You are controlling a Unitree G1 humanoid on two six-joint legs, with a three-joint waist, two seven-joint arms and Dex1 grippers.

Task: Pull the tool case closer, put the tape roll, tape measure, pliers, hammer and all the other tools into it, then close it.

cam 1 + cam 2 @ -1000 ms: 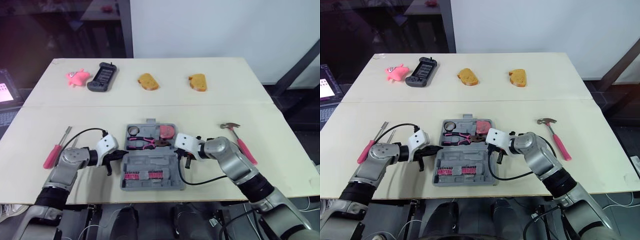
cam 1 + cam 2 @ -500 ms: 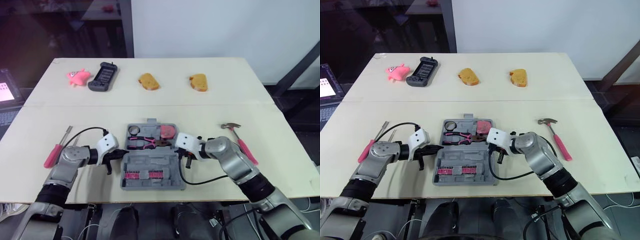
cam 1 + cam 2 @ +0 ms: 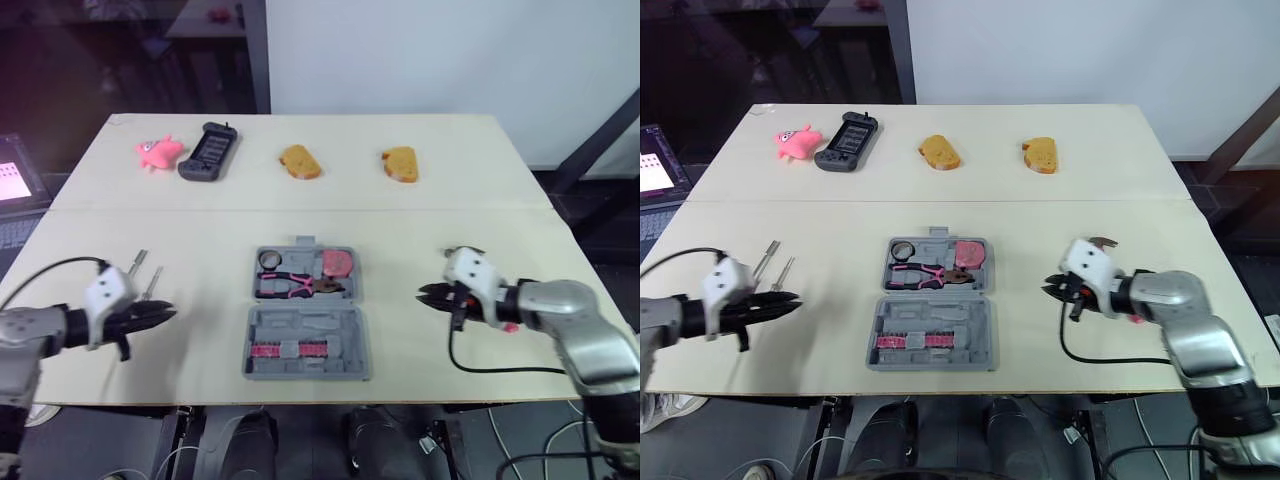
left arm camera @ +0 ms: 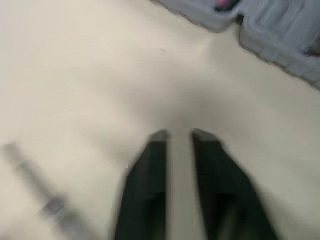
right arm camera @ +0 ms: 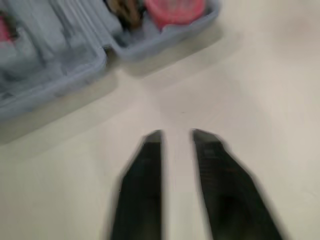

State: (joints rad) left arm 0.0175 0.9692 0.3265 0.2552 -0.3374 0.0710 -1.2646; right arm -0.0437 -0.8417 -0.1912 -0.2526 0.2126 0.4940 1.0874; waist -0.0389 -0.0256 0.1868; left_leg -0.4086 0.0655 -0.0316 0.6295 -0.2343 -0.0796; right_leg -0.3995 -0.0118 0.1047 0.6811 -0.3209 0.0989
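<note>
Case (image 3: 305, 316): lies open and flat at the middle of the near table (image 3: 200, 232), between the two grippers and well apart from both.
Left gripper (image 3: 168, 313): jaws a narrow slit apart, pinching nothing; it points at the case from the left, low over bare tabletop.
Right gripper (image 3: 423, 293): the same narrow slit and nothing held; it points at the case from the right.
Screwdrivers (image 3: 146, 272): two metal shafts just beyond the left gripper; their handles are hidden by the arm. The gripper likely sits there because these come next on that side.
Hammer (image 3: 462, 251): its head shows just beyond the right gripper, with a bit of pink handle by the forearm; within that arm's reach.
Packed: tape roll (image 3: 267, 260), pliers (image 3: 294, 287) and pink tape measure (image 3: 337, 263) sit in the far half; a row of bits (image 3: 285, 350) lies in the near half.
Left to do: judging by this, screwdrivers and hammer go in, then the lid shuts.
Far table (image 3: 450, 140): butts against the near one along a seam and carries a pink toy (image 3: 157, 151), a black handset (image 3: 207, 152) and two bread slices (image 3: 298, 161).
Surface: pale cream, matte.
Room: white wall behind on the right, dark glass on the left, a lit screen (image 3: 10, 182) at the left edge.
</note>
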